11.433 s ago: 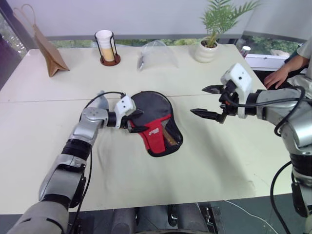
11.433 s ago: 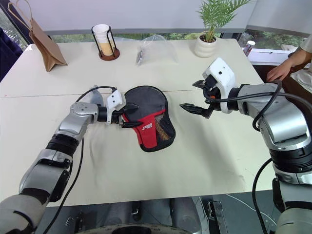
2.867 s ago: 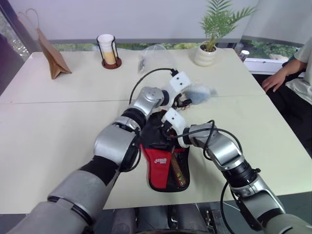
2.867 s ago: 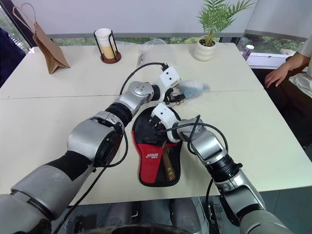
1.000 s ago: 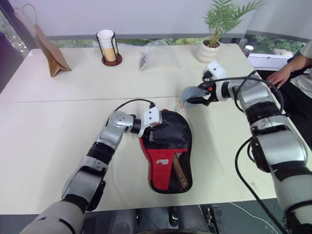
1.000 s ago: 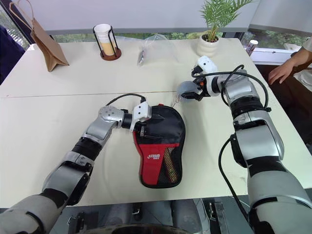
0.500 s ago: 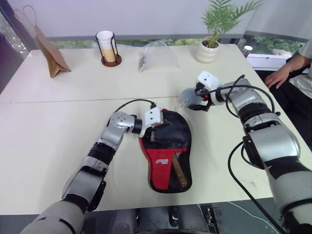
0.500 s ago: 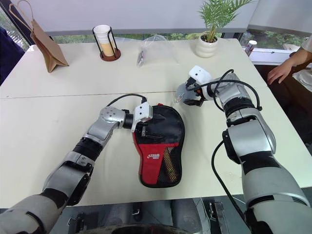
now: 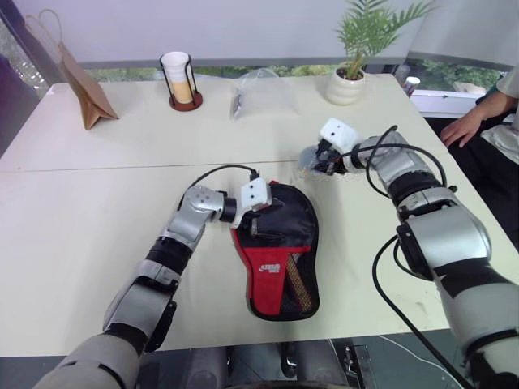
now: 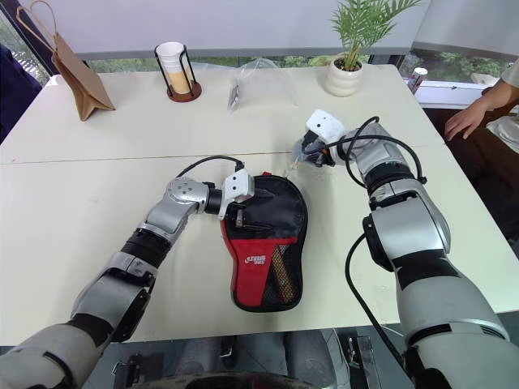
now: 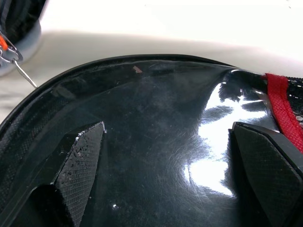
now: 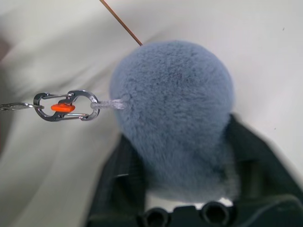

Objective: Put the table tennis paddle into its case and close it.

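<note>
Both arms reach forward
Left gripper (image 9: 258,217) spread wide, pointing right; right gripper (image 10: 312,154) angled down, fingers pinched in.

Both arms are built of rounded silver-grey metal shells with black joint sections, and a thin black cable loops loosely along each one. Each wrist ends in a white boxy block, on the left gripper (image 9: 261,224) and the right gripper (image 9: 315,162), carrying black fingers (image 11: 78,161) with a finely pebbled surface and chamfered tips.
</note>
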Robot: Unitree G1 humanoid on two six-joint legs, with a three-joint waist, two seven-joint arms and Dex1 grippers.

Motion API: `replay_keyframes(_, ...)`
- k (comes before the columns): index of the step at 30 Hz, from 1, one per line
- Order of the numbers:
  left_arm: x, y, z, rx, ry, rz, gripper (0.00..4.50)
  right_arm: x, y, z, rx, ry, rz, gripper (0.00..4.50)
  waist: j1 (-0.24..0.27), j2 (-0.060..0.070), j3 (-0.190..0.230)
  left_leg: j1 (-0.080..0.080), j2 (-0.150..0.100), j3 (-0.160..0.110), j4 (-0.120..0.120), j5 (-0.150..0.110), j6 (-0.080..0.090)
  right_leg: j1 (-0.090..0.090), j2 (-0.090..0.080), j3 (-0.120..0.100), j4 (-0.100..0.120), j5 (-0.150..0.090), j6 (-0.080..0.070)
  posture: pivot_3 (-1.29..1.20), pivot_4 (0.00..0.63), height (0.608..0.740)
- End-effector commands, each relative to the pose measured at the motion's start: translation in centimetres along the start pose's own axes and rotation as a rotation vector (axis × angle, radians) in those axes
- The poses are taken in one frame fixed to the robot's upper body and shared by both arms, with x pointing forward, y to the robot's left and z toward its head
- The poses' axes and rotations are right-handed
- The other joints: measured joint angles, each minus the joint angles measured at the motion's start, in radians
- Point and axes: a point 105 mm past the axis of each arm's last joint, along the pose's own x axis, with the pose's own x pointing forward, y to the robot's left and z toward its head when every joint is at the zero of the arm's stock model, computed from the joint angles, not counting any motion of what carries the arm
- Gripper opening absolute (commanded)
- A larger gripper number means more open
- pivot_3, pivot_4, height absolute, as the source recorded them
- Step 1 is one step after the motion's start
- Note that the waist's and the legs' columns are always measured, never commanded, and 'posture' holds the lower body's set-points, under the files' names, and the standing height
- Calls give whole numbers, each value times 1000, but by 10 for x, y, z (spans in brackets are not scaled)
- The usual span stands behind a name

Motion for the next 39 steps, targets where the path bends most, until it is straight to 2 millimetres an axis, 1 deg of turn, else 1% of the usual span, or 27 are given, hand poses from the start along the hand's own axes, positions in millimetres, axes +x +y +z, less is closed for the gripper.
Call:
replay_keyframes(1, 4, -10, -14, -34, 46, -35, 4500, -6, -11, 9, -43, -4, -41, 193, 0, 0, 0, 1, 0, 0, 0, 0, 0, 1, 0, 0, 0, 0, 0, 0, 150, 740)
replay_keyframes(4, 5, -9, -15, -39, 55, -33, 4500, -7, -12, 7, -88, 12, -39, 193, 0, 0, 0, 3, 0, 0, 0, 0, 0, 3, 0, 0, 0, 0, 0, 0, 150, 740)
replay_keyframes(12, 3, -8, -20, -50, 85, -44, 4500, -11, -11, -8, -204, 95, -28, 193, 1, 0, 0, 6, 0, 0, 0, 0, 0, 6, 0, 0, 0, 0, 0, 0, 150, 740)
replay_keyframes(20, 3, -11, -27, -63, 112, -59, 4500, -25, -15, -23, -301, 162, -56, 193, 3, 0, 0, 9, 0, 0, -1, 0, 0, 8, 0, 0, 0, 0, 0, 0, 150, 740)
replay_keyframes(25, 6, -12, -28, -73, 113, -65, 4500, -37, -14, -36, -414, 221, -79, 193, 9, 0, 0, 9, 0, 0, -1, 0, 0, 9, -1, 0, 0, 0, 0, 0, 150, 740)
replay_keyframes(30, 7, -12, -29, -84, 115, -64, 4500, -50, -4, -43, -566, 248, -72, 193, 19, 0, 0, 9, -1, 0, -1, 0, 0, 9, -1, 0, -1, 0, 0, 0, 150, 740)
replay_keyframes(33, 8, -12, -30, -89, 116, -63, 4500, -56, 2, -43, -663, 251, -88, 193, 24, 0, 0, 9, -1, 0, -1, 0, 0, 9, -1, 0, -1, -1, 0, 0, 150, 740)
replay_keyframes(35, 8, -11, -30, -93, 117, -62, 4500, -58, 6, -41, -766, 253, -118, 193, 25, 0, 0, 9, -1, 0, -1, 0, 0, 9, -1, 0, -2, -1, -1, 0, 150, 740)
replay_keyframes(39, 8, -10, -30, -104, 112, -59, 4500, -53, 28, -35, -931, 221, -147, 193, 24, 0, 0, 10, -1, 0, -1, 0, 0, 9, -1, 0, -2, -2, -3, 0, 150, 740)
